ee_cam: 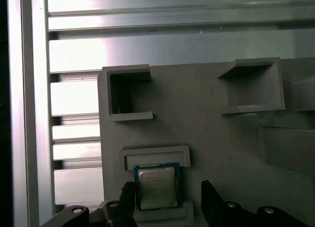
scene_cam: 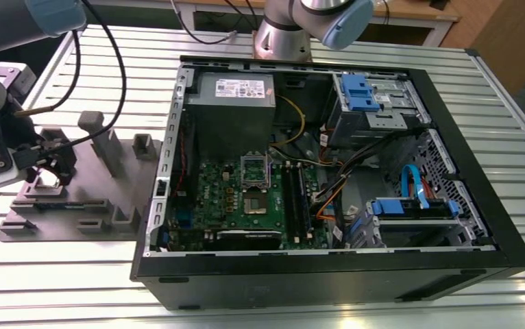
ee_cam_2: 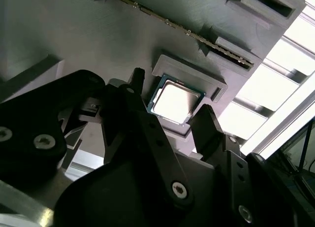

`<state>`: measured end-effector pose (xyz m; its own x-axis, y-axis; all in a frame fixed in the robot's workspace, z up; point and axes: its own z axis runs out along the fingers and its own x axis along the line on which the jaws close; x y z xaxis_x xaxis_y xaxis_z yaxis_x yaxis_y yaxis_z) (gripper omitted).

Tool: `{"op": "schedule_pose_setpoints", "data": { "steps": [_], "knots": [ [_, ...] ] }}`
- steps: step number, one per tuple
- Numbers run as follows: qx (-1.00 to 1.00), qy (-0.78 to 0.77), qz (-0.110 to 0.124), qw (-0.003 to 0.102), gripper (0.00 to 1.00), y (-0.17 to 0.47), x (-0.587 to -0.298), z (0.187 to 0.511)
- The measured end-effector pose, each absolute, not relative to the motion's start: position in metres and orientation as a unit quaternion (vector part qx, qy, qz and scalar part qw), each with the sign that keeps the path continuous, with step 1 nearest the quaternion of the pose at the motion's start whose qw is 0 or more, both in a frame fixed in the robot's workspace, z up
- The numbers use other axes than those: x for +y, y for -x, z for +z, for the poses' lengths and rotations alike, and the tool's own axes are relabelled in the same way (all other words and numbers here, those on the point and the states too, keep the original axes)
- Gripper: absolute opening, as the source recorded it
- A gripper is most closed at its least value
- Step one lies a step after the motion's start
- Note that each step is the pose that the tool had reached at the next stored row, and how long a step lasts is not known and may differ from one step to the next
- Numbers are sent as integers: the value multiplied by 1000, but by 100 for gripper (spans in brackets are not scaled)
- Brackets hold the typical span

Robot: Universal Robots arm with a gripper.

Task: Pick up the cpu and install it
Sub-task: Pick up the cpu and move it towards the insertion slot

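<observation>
The cpu [ee_cam: 156, 186], a small square chip with a silvery top, lies flat in a shallow recess of the grey plastic tray [ee_cam: 206, 123]. In the second wrist view its top [ee_cam_2: 174, 101] glares bright. My gripper [ee_cam: 167, 193] straddles it, open, with one black finger close to one edge and the other finger standing off from the opposite edge. In the exterior view the gripper [scene_cam: 48, 173] hangs over the tray [scene_cam: 89, 219] at the exterior view's left. The motherboard socket [scene_cam: 256, 203] sits inside the open computer case [scene_cam: 482, 171], its metal frame raised.
Upright grey blocks [scene_cam: 107, 147] rise from the tray close to the gripper. Black cables [scene_cam: 107, 62] trail from the arm. The case holds a power supply [scene_cam: 235, 89], blue drive brackets [scene_cam: 358, 92] and loose wires. All of it rests on a slatted metal table [scene_cam: 62, 274].
</observation>
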<state>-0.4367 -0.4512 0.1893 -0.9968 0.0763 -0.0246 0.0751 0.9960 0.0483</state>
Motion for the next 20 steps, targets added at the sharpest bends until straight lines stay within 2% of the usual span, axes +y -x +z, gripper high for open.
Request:
{"op": "schedule_pose_setpoints", "data": {
  "steps": [20],
  "knots": [
    [999, -38, 24, 13, 64, 440, -449, 184]
  ]
}}
